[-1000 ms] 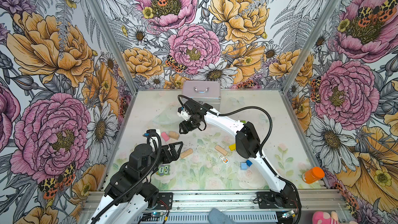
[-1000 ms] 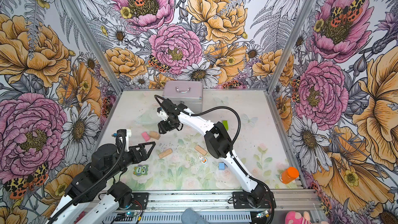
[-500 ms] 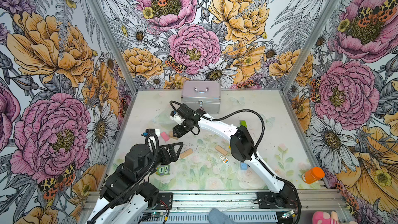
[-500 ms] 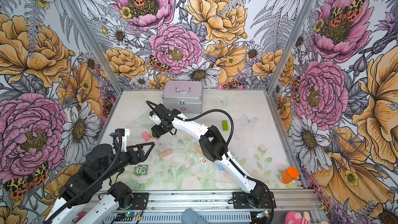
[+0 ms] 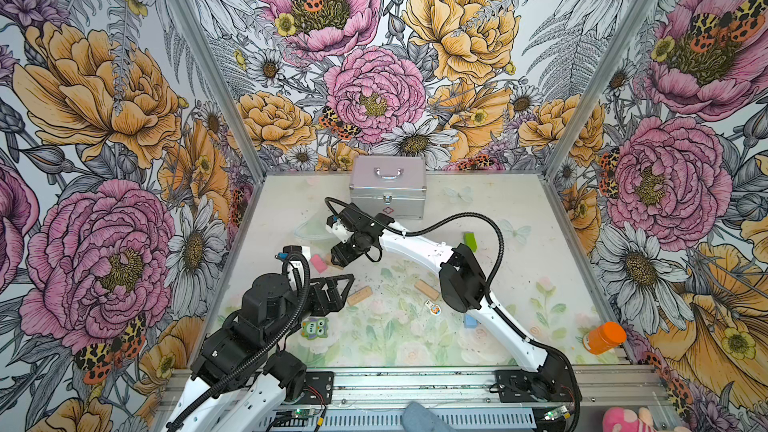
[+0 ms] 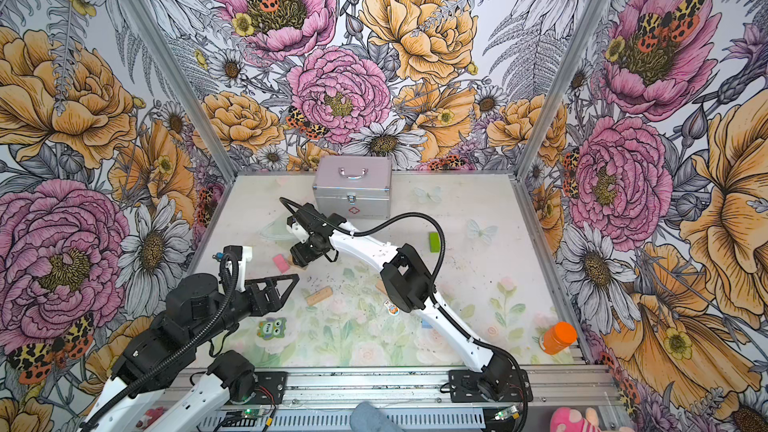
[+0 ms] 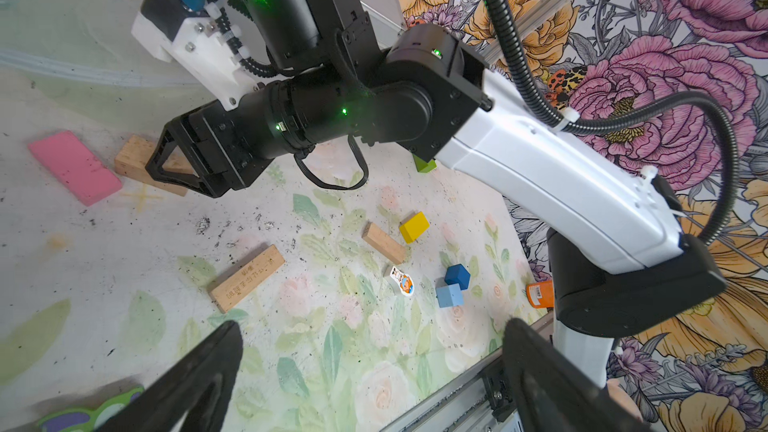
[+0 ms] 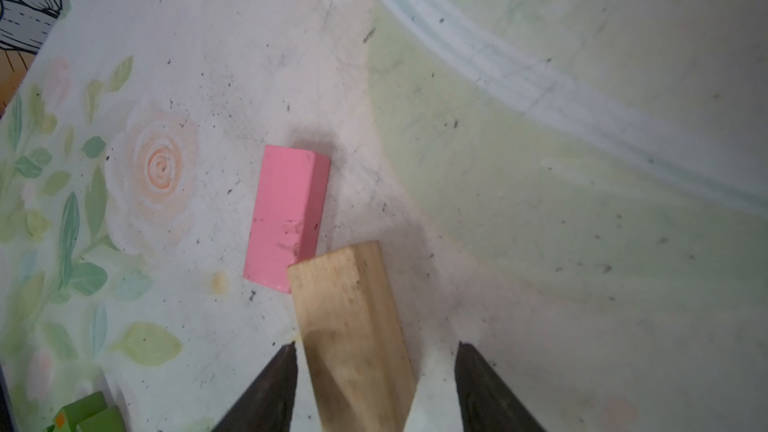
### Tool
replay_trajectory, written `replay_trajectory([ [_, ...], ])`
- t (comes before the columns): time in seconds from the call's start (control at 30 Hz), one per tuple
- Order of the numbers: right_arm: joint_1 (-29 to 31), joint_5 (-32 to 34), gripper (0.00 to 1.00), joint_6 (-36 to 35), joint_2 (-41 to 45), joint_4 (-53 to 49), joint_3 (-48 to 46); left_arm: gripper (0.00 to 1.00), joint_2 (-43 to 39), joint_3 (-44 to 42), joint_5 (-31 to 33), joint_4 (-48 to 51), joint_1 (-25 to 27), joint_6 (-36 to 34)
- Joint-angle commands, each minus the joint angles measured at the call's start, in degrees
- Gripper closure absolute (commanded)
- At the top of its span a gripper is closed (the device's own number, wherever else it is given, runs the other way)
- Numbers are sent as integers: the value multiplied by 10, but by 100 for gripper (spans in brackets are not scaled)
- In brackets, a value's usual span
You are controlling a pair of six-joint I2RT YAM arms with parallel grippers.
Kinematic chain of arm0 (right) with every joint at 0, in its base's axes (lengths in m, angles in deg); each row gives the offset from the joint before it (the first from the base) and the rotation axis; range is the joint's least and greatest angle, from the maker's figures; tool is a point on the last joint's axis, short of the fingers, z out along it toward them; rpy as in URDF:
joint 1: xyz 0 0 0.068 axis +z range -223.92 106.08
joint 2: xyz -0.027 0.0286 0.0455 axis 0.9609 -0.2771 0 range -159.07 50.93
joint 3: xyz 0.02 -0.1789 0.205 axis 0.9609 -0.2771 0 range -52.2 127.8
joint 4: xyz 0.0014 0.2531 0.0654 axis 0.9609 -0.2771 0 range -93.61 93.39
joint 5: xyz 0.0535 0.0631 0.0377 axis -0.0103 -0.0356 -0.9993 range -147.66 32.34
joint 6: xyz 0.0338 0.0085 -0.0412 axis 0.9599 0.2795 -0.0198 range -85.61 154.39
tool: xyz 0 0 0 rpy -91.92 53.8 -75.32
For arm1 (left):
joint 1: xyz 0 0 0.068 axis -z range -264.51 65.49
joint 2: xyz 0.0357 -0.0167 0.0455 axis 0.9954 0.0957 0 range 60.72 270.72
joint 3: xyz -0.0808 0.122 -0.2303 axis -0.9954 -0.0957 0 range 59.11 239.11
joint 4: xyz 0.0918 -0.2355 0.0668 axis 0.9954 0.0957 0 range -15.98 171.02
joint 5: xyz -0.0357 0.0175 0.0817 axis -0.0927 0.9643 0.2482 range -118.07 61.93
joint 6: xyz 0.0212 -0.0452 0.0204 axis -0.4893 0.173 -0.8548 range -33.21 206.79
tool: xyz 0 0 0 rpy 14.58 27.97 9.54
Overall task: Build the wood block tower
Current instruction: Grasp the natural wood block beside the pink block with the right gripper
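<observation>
Right gripper (image 8: pixel 376 347) set astride tan block (image 8: pixel 353 317), jaws parted, gap seen beside one finger, block not clamped. Left gripper (image 7: pixel 372 326) spread wide, nothing held, poised above table (image 5: pixel 523 284) at front left. Silver case (image 5: pixel 388 187) stood at back. Wood blocks (image 5: pixel 360 296) scattered flat, each lying singly: pink block (image 8: pixel 286 214) just beside tan block; inscribed tan brick (image 7: pixel 247 278) and short tan brick (image 7: pixel 382 243) mid-table; green block (image 5: pixel 470 241) apart at right; yellow cube (image 7: pixel 413 227) beside short tan brick; dark blue cube (image 7: pixel 457 276) just beside light blue cube (image 7: pixel 449 296).
</observation>
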Motion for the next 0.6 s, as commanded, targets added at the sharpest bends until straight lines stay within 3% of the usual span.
replay_trajectory([
  [0.0, 7, 8, 37, -11, -16, 13, 19, 1, 1, 18, 2, 6, 3, -15],
  [0.3, 12, 26, 39, -13, -22, 12, 19, 1, -11, 16, 21, 10, 3, -10],
  [0.57, 12, 58, 48, -13, -28, 13, 21, 1, -15, 18, 32, 13, 4, -8],
])
